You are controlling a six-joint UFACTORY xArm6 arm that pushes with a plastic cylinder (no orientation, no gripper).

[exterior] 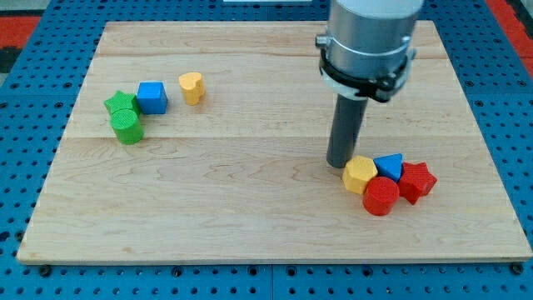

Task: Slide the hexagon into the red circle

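The yellow hexagon lies at the view's lower right and touches the red circle just below and right of it. My tip rests on the board right at the hexagon's upper left side, touching or nearly touching it. The rod rises to the grey arm body at the view's top.
A blue triangle and a red star sit against the hexagon and circle on their right. At the view's left are a green star, a green circle, a blue cube and a yellow heart.
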